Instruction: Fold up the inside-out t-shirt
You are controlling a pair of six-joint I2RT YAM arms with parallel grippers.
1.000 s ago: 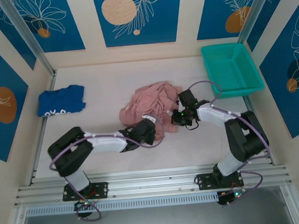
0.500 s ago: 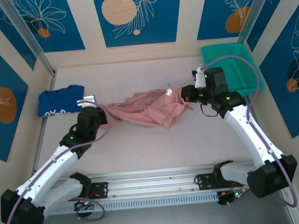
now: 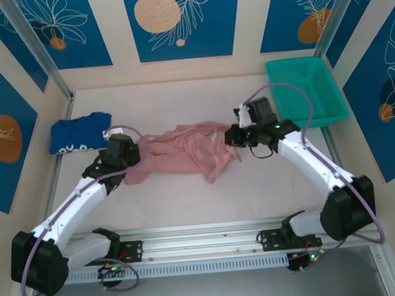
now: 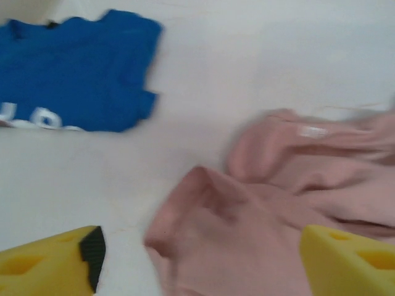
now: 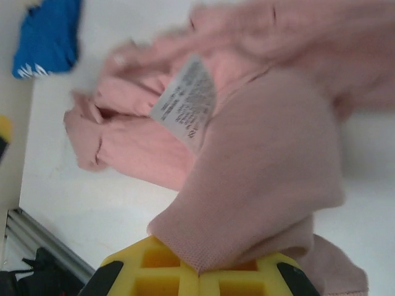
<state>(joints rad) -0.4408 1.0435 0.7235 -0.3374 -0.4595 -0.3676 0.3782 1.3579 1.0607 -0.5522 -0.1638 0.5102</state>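
The pink inside-out t-shirt (image 3: 184,155) lies in a long crumpled strip across the middle of the table (image 3: 187,202), running from left to right. It is not flat yet, so I think the job now is to spread it out before any fold.

The right gripper (image 5: 199,271) is pinched tight on the shirt's right end. A white care label (image 5: 185,102) shows on the cloth just past its fingers. The left gripper (image 4: 197,256) is over the shirt's left end with its fingers wide apart, and it holds nothing. The cloth lies loose in bumps under it.

To do this step well, the left gripper should go down on one thin edge, like a hem or a sleeve, and not on a fat lump. Then it should close firmly and pull gently to the left while the right one holds on. Pulling too hard could tug the cloth out of the right fingers.

The blue shirt (image 3: 79,133) lies near on the far left, so the left arm should keep clear of it. The teal basket (image 3: 306,91) sits at the far right.
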